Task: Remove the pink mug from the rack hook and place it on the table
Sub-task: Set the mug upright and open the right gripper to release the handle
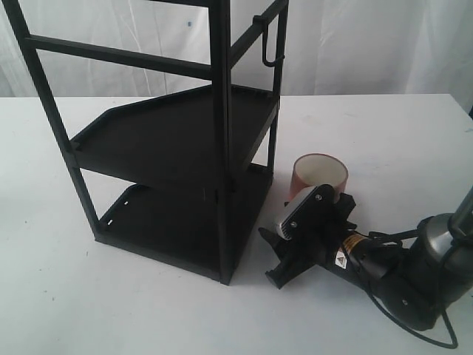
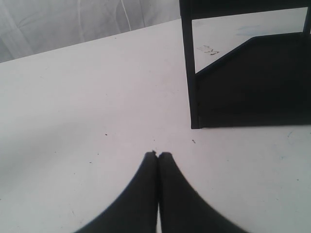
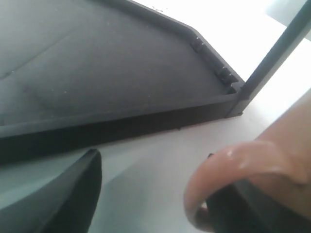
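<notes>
The pink mug (image 1: 321, 176) stands upright on the white table (image 1: 399, 140), just right of the rack's lower tray. The rack hook (image 1: 270, 44) hangs bare at the rack's top right. My right gripper (image 1: 290, 240) lies low beside the mug, jaws wide apart. In the right wrist view the mug's handle loop (image 3: 228, 167) sits over one dark finger (image 3: 243, 208), while the other finger (image 3: 73, 194) stands far off with bare table between. My left gripper (image 2: 158, 154) hovers over the table with its tips pressed together, holding nothing. It does not show in the exterior view.
The tall black rack (image 1: 177, 140) with two tray shelves fills the left and middle. Its corner post (image 2: 188, 68) and lower tray (image 3: 97, 73) are close to my right gripper. The right arm's base (image 1: 436, 259) sits at the table's right front.
</notes>
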You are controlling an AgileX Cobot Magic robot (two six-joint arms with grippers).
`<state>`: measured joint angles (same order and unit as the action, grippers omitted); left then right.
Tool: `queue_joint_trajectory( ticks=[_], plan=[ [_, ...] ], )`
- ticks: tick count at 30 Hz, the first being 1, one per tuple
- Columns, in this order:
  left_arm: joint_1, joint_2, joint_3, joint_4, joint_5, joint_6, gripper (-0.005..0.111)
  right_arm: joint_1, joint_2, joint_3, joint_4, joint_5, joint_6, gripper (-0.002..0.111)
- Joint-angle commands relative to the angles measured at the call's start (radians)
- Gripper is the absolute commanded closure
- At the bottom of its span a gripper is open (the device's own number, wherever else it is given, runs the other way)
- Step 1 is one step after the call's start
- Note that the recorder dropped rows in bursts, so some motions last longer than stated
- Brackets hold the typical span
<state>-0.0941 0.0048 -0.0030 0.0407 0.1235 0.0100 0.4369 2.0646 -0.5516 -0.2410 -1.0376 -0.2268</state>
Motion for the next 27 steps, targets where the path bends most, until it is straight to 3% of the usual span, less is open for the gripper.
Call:
queue_joint_trajectory(
  ticks=[1, 27],
  plan=[
    [0.002, -0.005, 0.003, -0.002, 0.001, -0.01, 0.107, -0.001, 0.002, 0.006, 0.002, 0.011, 0.01, 0.049],
    [0.002, -0.005, 0.003, -0.002, 0.001, -0.01, 0.107, -0.001, -0.032, 0.07, 0.099, -0.086, -0.059, 0.049]
  ],
)
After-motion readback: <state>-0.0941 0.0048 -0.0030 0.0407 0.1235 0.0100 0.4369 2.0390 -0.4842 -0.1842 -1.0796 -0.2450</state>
